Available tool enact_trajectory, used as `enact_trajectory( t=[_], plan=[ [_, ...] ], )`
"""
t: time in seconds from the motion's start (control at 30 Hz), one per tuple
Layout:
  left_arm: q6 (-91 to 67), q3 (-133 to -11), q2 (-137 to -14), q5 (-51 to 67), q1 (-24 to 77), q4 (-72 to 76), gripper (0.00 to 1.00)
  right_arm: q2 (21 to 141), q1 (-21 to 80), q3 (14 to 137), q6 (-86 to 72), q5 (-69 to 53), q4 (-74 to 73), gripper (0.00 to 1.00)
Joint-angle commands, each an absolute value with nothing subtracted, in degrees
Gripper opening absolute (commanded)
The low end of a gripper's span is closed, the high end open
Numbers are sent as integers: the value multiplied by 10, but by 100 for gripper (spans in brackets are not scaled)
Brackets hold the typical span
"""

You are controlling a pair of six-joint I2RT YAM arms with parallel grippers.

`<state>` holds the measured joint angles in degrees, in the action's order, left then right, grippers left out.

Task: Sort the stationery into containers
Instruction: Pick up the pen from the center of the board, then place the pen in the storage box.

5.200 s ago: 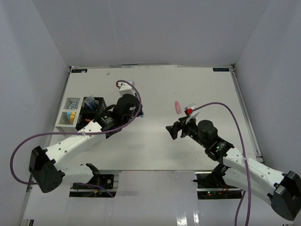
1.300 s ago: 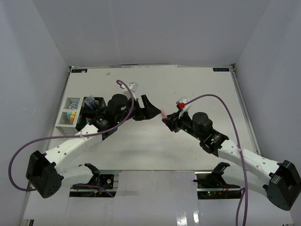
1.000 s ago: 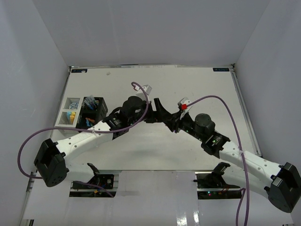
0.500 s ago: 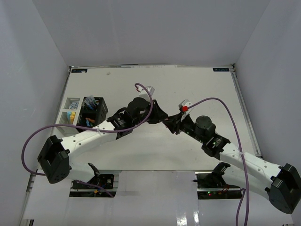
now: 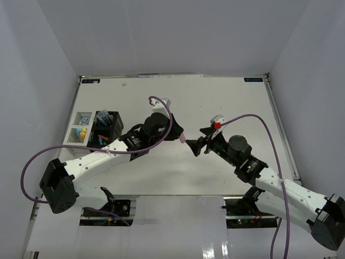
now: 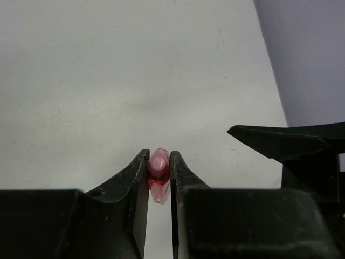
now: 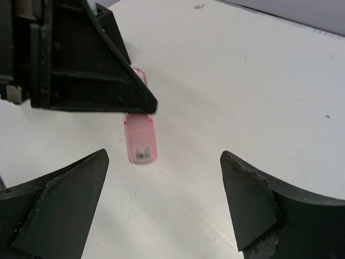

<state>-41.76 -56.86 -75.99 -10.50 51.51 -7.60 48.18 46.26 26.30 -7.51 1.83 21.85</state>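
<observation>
- Progress: the organizer [image 5: 110,113] and tray [image 5: 73,145] already hold pens and markers, but the pink marker [image 6: 158,172] is not yet binned. Judged late stage, since no other loose piece is seen.
- The left pincer [image 6: 159,157] is clamped on the pink marker, one end sticking out past its tips.
- The right pincer [image 7: 163,159] gapes wide and empty, facing that free end without touching it.
- Both containers lie well to the left of the left pincer.

Both arms stretch inward, tips facing each other; the left gripper [image 6: 159,160] pinches a pink marker [image 7: 140,141], and the right gripper [image 7: 163,157] gapes wide.
</observation>
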Motion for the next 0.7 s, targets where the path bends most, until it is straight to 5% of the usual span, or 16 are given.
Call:
enact_trajectory(
  t=[0.0, 0.43, 0.67],
  plan=[
    [-389, -593, -703, -212, 509, -149, 10, 457, 465, 252, -64, 61, 193, 90],
    [-287, -542, -505, -411, 265, -300, 9, 363, 462, 195, -40, 139, 129, 90],
    [-244, -485, -488, -403, 143, -270, 14, 352, 462, 178, -47, 152, 130, 90]
  ],
)
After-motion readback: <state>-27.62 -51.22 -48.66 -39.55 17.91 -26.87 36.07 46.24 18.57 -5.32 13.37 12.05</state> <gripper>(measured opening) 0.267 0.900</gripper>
